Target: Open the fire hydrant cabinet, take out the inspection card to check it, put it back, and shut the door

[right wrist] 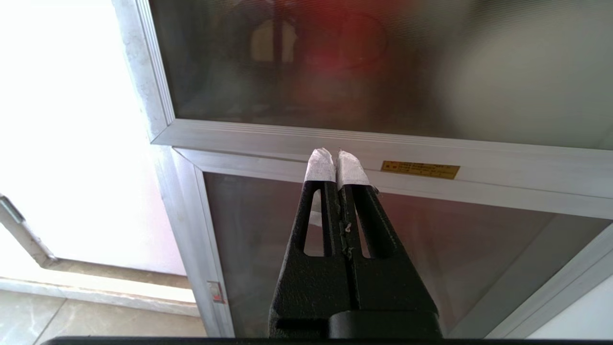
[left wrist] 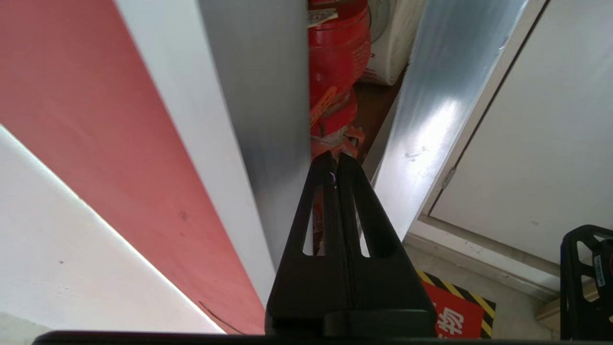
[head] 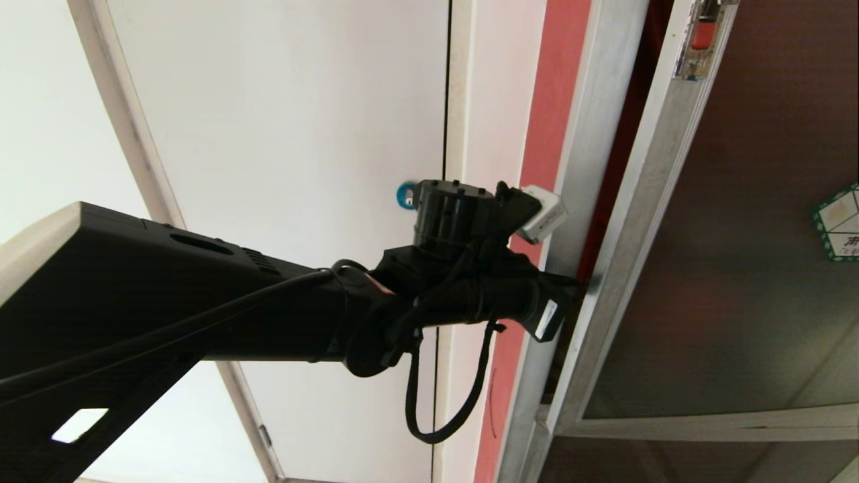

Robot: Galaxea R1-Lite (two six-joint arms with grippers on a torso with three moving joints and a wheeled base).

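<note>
I am making out one white Chinese character on the red floor sign (left wrist: 452, 316) at five o'clock; print on the green-and-white sticker (head: 839, 225) and the orange label (right wrist: 420, 169) is staying unreadable.

Matte black boxy left arm (head: 168, 295), black cable loop (head: 446, 402) hanging at wrist, silver-grey wrist camera block (head: 543, 213), white label sticker (head: 547, 318). Left gripper (left wrist: 336, 160): slotted black tapered fingers. Right gripper (right wrist: 337, 158): black textured fingers, white-taped tips.

Head view faces the door (head: 725, 268) edge closely; left wrist view peers into its gap.
</note>
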